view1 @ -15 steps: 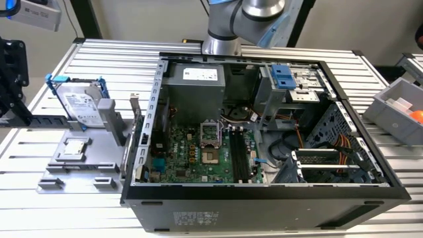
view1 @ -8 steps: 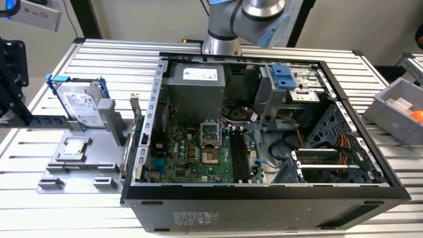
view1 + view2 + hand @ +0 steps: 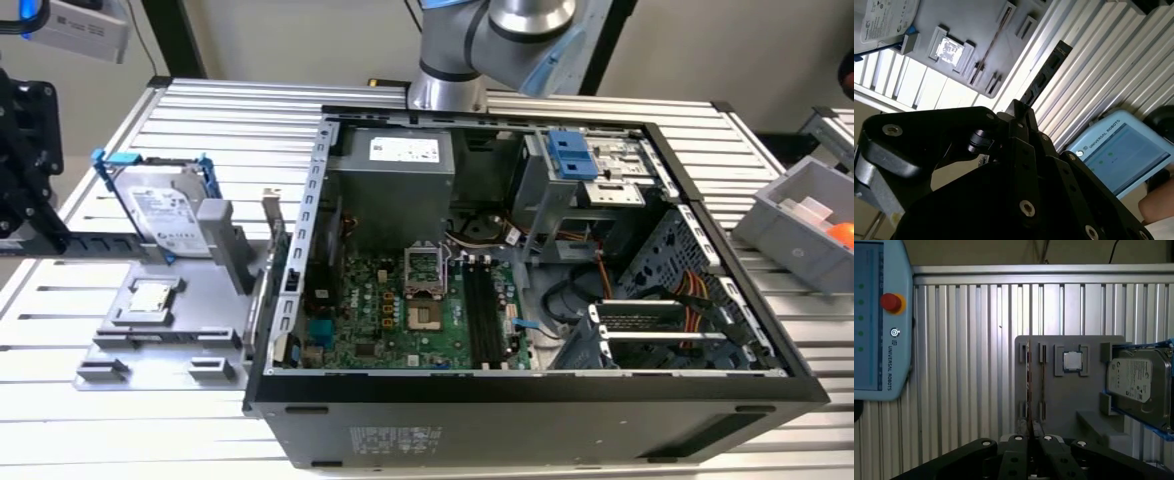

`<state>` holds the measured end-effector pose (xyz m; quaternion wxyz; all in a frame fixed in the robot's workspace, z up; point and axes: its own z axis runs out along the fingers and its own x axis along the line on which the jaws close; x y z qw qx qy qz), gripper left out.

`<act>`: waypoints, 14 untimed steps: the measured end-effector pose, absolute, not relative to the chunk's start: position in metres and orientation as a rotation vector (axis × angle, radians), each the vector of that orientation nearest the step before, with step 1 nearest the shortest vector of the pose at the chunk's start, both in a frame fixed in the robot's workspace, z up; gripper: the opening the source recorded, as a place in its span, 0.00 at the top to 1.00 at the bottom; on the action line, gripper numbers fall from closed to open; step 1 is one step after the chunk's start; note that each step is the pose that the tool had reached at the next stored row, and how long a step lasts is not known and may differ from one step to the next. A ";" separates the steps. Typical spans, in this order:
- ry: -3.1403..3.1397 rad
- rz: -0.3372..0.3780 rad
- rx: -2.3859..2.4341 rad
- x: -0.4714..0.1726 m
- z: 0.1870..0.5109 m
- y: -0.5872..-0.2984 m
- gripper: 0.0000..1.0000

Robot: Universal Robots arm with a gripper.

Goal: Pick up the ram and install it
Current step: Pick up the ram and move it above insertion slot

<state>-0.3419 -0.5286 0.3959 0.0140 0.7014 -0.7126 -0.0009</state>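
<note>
The arm (image 3: 494, 30) reaches in from the far edge of the desk (image 3: 227, 110), its grey and blue links rising out of the exterior view. In both wrist views the black pincer (image 3: 1032, 432) hangs well above the grey holder (image 3: 1054, 400), pointing down at it. Its tips are closed on the ram, which sticks out from between them. Another ram (image 3: 1028, 380) stick stands on edge in a slot of that holder (from above it reads as one thin line). Next to it in the holder sits a small square processor chip (image 3: 1072, 360). Beyond that leans a silver hard drive (image 3: 1139, 385) in a blue frame. The desk is ribbed aluminium. In the exterior view the holder lies at the exterior view's left of an open computer case (image 3: 534, 400), whose green board and cables are exposed. A grey bin (image 3: 801, 215) stands at the exterior view's right. A pale blue control tablet (image 3: 874, 340) with a red button (image 3: 890, 302) rests on the desk. The hard drive carries a white printed label, and the tablet has lettering along its edge.
</note>
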 end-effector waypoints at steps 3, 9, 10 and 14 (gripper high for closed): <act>-2.219 -0.003 2.184 -0.339 0.396 -0.529 1.00; -2.219 -0.003 2.183 -0.332 0.396 -0.529 1.00; -2.219 -0.003 2.184 -0.331 0.396 -0.529 1.00; -2.219 -0.004 2.184 -0.327 0.396 -0.529 1.00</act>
